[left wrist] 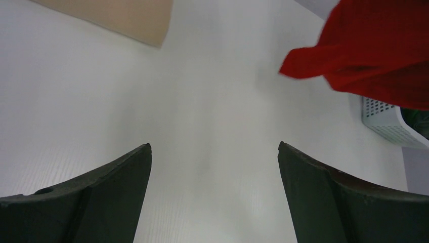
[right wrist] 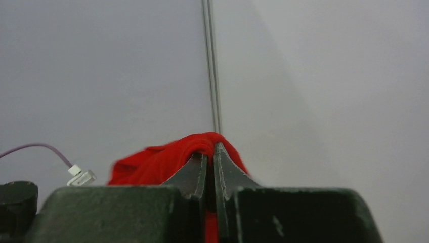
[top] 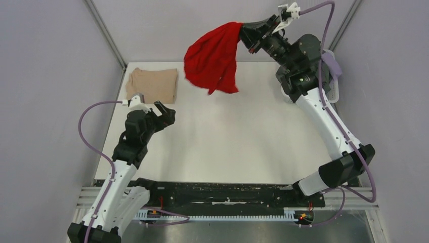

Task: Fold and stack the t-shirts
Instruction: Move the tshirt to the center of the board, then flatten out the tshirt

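Note:
My right gripper [top: 244, 26] is shut on the red t-shirt [top: 212, 58] and holds it high above the table's far edge; the shirt hangs bunched below it. In the right wrist view the red cloth [right wrist: 167, 162] drapes over the closed fingertips [right wrist: 211, 152]. A folded beige t-shirt [top: 152, 84] lies flat at the far left of the table, and its corner shows in the left wrist view [left wrist: 126, 17]. My left gripper [top: 166, 112] is open and empty, just near-right of the beige shirt. The hanging red shirt also shows in the left wrist view [left wrist: 374, 55].
A white mesh basket [left wrist: 384, 124] stands at the right edge of the table, with green cloth inside [left wrist: 417, 121]; lavender cloth [top: 331, 65] shows over it behind the right arm. The white table [top: 227, 136] spreads between the arms.

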Motion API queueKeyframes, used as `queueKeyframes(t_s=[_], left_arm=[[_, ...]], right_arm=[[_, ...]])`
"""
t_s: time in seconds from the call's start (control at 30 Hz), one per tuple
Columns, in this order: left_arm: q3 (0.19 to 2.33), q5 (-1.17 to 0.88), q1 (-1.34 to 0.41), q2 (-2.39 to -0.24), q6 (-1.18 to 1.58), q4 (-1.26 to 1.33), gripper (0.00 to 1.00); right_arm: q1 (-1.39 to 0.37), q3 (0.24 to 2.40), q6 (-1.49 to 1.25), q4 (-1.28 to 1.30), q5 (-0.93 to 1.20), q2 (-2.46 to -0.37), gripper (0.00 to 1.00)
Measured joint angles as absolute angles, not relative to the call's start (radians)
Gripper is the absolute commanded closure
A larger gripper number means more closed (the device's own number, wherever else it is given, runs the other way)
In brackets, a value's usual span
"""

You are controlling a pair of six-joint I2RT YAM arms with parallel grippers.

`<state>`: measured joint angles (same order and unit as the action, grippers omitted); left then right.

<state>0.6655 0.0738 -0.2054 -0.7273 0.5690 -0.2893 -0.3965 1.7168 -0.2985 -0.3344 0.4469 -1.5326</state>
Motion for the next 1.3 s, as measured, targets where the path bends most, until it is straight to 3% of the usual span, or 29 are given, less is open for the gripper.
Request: queueKeyframes(t_s=[0.1,0.2,0.23,0.33,0.37,0.47,0.67,1.03,1.3], left_arm=[[0.666,0.113,-0.205,-0.731,0.58,-0.314,0.0],[0.667,0.185,-0.205,-0.745,0.608,-0.351,0.0],[0.667,0.21,-0.205,-0.752,0.618,-0.366,0.0],[0.667,0.261,-0.205,-0.78,0.64,-0.398,0.0],[0.667,0.267,-0.205,-0.791,0.646,-0.405,0.0],[0.667,0.279,-0.205,-0.838,0.665,-0.424,0.0],[0.667,0.227,-0.205,-0.952,0.71,-0.424,0.0],[0.594,0.089,-0.205,-1.072,0.744,-0.382,0.0],[0.584,0.015,-0.205,-1.189,0.745,-0.258,0.0]], right_arm=[[-0.4,1.536,-0.294,-0.368,0.476,-1.456,1.0],[-0.395,1.314,-0.239,-0.377,0.435,-1.38,0.89],[-0.395,1.242,-0.212,-0.369,0.403,-1.363,0.75],[-0.394,1.016,-0.137,-0.352,0.241,-1.334,0.09],[-0.392,0.946,-0.121,-0.342,0.178,-1.333,0.02],[-0.387,0.804,-0.08,-0.266,0.005,-1.35,0.02],[-0.382,0.783,-0.07,-0.161,-0.186,-1.36,0.02],[-0.423,0.587,-0.188,-0.136,-0.202,-1.147,0.02],[-0.571,0.482,-0.213,-0.091,-0.154,-1.126,0.02]])
